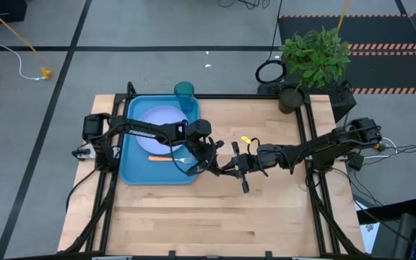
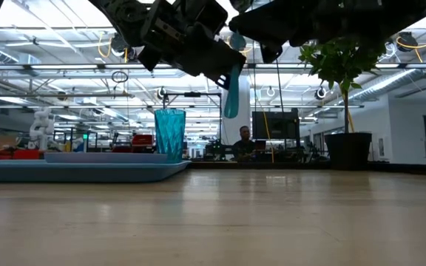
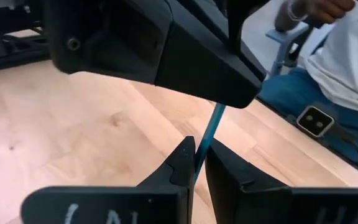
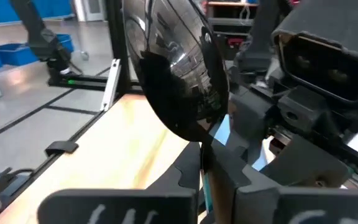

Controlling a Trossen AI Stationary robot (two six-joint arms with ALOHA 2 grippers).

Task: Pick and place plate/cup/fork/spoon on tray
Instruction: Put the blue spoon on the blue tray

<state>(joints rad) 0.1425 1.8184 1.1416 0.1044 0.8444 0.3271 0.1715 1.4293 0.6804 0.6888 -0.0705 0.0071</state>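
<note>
From above, both grippers meet just beside the tray [image 1: 132, 173], left gripper [image 1: 209, 160] nearer it; at table height the spoon [image 2: 231, 92] hangs upright between them; each wrist view shows fingers clamped on its handle.

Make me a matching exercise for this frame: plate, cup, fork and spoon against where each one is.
Things:
1. plate
2. cup
3. fork
4. spoon

Places:
A. off the table, pinched by both the left tool and the right tool
B. upright at the tray's edge
C. flat inside the tray
D. lying on the tray beside the plate

Pairs: 1-C, 2-B, 3-D, 4-A
</note>
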